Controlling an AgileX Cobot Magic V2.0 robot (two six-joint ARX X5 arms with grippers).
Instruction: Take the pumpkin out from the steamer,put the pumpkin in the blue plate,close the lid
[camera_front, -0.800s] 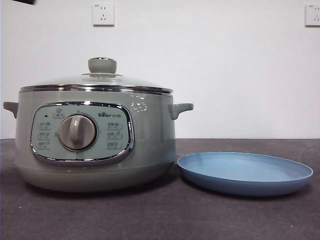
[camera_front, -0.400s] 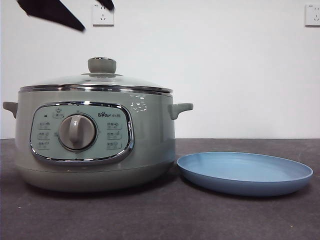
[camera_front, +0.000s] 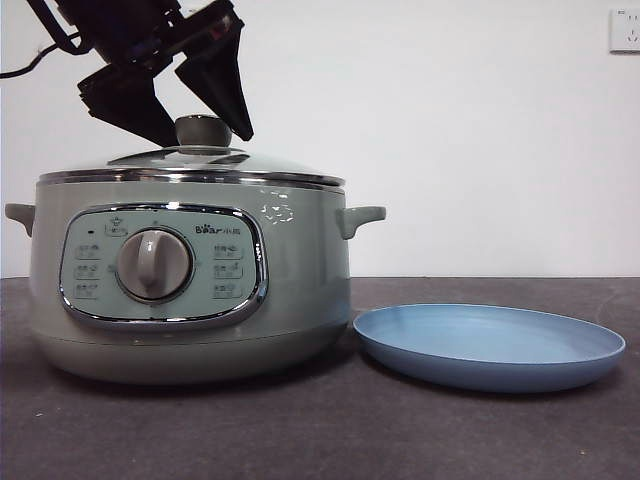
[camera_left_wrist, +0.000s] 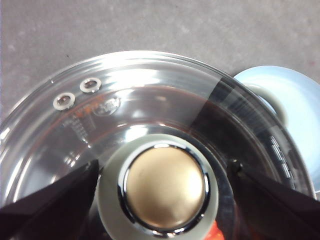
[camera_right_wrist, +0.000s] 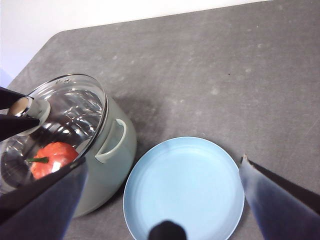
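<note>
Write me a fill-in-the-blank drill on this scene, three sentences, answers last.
1. The left gripper has its open jaws on either side of the lid's ____.
2. Through the glass lid, the pumpkin is seen inside the ____.
3. The blue plate holds ____.

Missing words: knob; steamer; nothing

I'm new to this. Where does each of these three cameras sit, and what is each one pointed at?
Front view: low at table height, looking level at the steamer and blue plate; the left gripper comes in from above, open around the lid's knob.
Left wrist view: on the left arm, looking straight down on the lid; its own two jaws flank the knob.
Right wrist view: on the right arm, high over the plate; the right gripper is open, and the pumpkin shows through the glass.
All three share the steamer, lid and plate.
</note>
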